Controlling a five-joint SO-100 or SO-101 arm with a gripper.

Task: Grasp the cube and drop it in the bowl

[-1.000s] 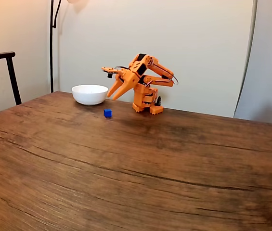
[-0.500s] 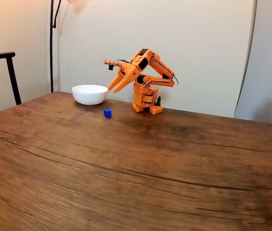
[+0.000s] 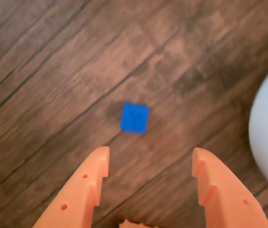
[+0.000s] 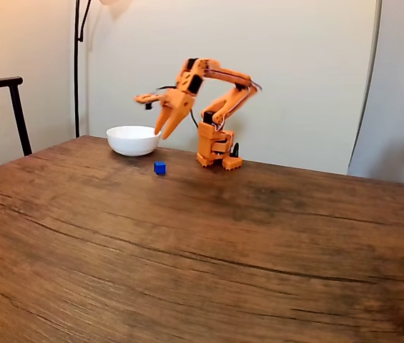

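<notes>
Driving this remotely atm. Big wooden desk [image 4: 209,250], orange SO-100 arm [image 4: 216,107] at the far edge, chair [image 4: 1,114] off to the left in the fixed view. White bowl [image 4: 134,140] sits just left of the arm's base. My claw [image 3: 150,164] is partly open w/ nothing in it, hanging above the desk. Blue cube [image 3: 134,118] lies on bare wood, in the wrist view just ahead of the fingertips and roughly centred in the gap, bowl rim at the right edge. Imo next: straight down + slightly fwd.
</notes>
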